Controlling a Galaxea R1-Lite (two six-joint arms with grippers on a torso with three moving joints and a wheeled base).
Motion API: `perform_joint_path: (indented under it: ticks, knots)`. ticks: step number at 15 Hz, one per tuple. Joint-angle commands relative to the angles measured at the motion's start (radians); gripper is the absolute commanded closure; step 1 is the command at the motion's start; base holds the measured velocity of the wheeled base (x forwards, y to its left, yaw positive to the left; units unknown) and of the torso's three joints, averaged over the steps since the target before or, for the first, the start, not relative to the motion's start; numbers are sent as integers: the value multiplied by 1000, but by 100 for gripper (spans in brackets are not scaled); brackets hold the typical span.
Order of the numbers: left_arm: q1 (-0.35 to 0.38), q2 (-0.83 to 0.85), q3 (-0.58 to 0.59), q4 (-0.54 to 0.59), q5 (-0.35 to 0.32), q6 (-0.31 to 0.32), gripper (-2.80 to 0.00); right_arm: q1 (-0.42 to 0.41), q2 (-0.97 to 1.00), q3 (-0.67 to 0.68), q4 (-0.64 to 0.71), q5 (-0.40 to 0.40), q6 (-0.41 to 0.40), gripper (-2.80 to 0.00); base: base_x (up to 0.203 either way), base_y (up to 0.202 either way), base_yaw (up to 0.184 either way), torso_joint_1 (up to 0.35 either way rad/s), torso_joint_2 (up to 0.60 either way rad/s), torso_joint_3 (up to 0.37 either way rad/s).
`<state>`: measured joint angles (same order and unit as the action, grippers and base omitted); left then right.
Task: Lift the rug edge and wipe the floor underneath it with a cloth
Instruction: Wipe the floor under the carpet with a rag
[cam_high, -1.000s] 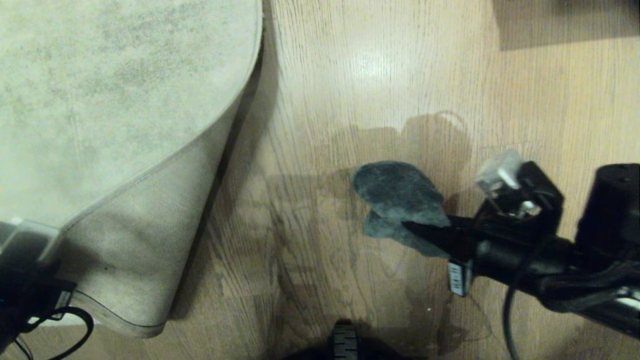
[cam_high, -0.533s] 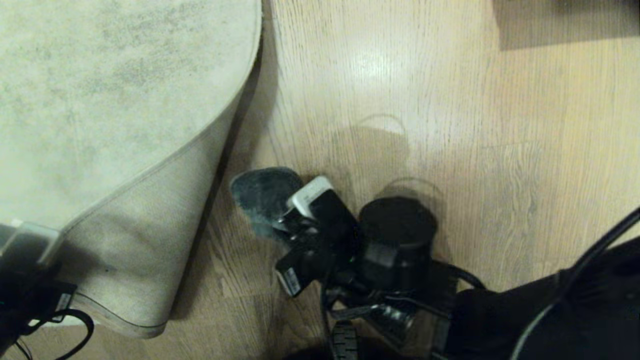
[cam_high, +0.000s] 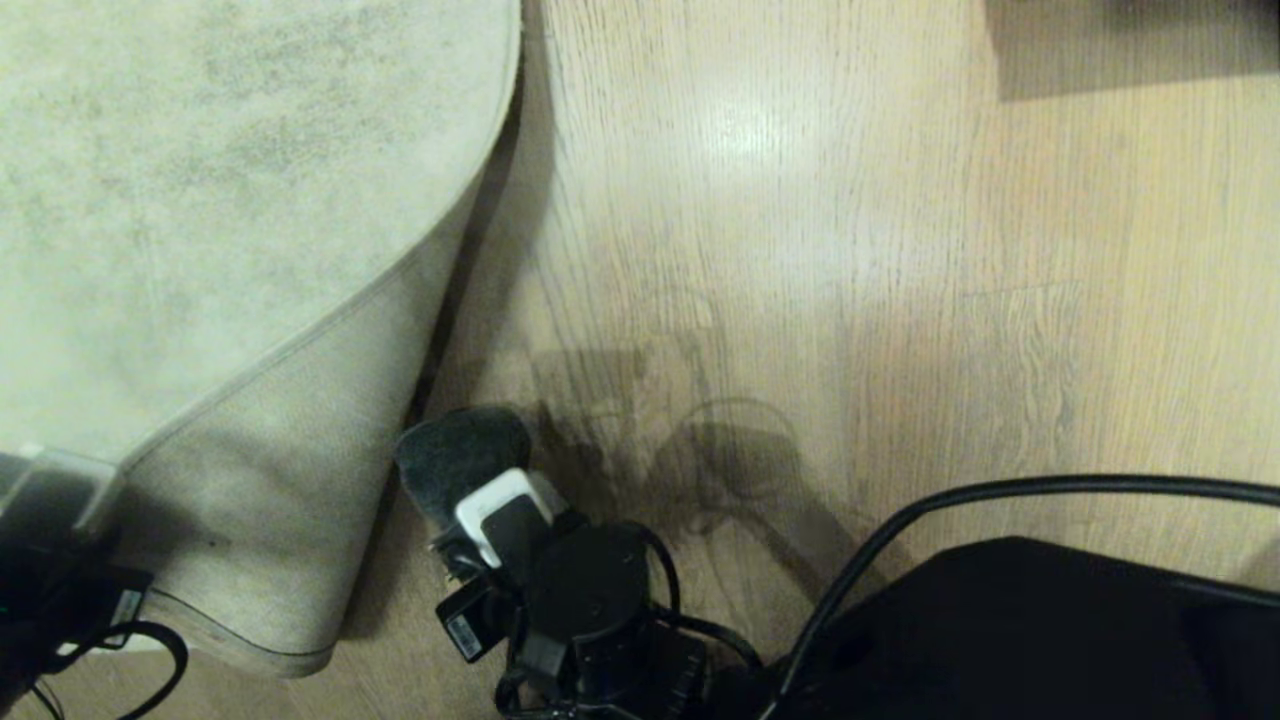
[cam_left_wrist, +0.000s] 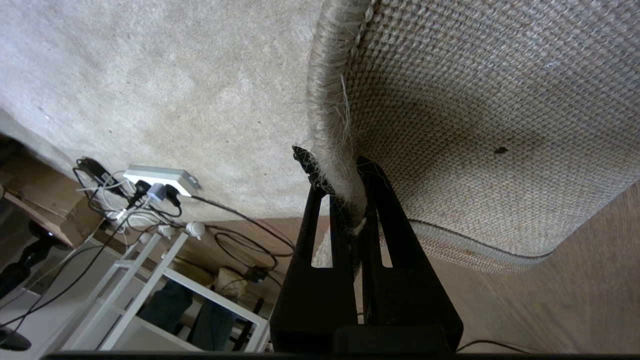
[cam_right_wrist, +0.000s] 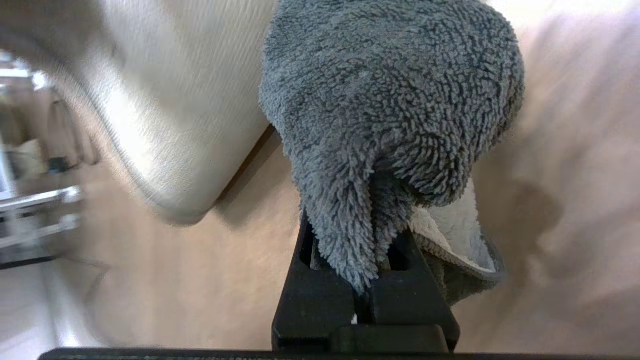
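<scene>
The rug (cam_high: 200, 180) covers the left of the head view, its near corner folded up so the woven tan backing (cam_left_wrist: 475, 125) shows. My left gripper (cam_left_wrist: 332, 165) is shut on the rug edge (cam_left_wrist: 330, 100) and holds it off the floor (cam_high: 800, 250). The dark grey fuzzy cloth (cam_high: 455, 455) hangs above the wood planks right beside the raised flap. My right gripper (cam_right_wrist: 360, 250) is shut on the cloth (cam_right_wrist: 390, 100), which drapes over and hides its fingertips. In the right wrist view the lifted rug flap (cam_right_wrist: 175, 110) lies just beside the cloth.
A power strip with tangled cables (cam_left_wrist: 160, 180) and a white shelf frame (cam_left_wrist: 150, 280) lie beyond the rug's side. My right arm and a black cable (cam_high: 1000, 620) fill the near right. A dark shadowed patch (cam_high: 1130, 40) sits at the far right.
My right gripper has carried the cloth above the floor from the right of centre to the left and nearer, up to the raised rug flap. The left gripper has stayed still.
</scene>
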<state>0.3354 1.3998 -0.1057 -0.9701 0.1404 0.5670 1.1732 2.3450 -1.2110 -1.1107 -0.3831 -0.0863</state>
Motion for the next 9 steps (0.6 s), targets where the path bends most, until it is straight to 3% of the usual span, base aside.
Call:
perform_joint_path:
  ticks: [1,9]
  knots:
    - [2,4,0,-6,1,4,0,30,95,-25,-6,-2,49,0,0,0,0,0,0,0]
    - [0,21,0,-6,10,2,0,38,279,-174,-31,-4,63,0,0,0,0,0,0,0]
